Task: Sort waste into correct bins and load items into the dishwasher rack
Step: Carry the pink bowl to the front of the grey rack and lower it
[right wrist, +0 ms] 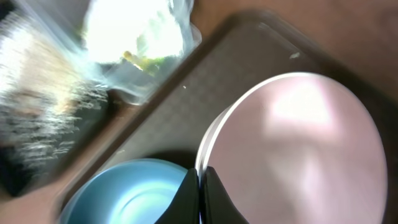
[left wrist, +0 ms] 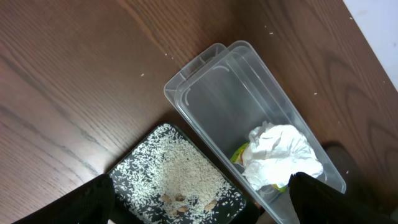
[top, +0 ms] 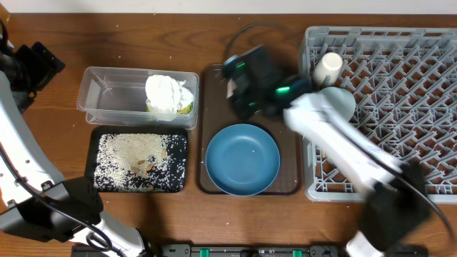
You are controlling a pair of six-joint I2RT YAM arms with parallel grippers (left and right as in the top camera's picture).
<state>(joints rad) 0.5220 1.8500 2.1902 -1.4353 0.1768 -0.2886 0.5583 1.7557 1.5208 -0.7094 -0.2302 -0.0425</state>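
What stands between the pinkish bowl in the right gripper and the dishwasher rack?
No object shows between the pinkish bowl, pinched by the right gripper, and the rack. The cream cup and light-blue dish fill its nearest corner, though.

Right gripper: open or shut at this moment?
Shut: in the right wrist view, the right gripper pinches the rim of the pinkish bowl, a finger on either side.

Brown wood-grain table. At nine o'clock of the blue plate, a black tray speckled with white rice grains. At eleven o'clock, a white napkin and a yellow-green wrapper. Grey lattice rack, cream cup, pinkish-white bowl.
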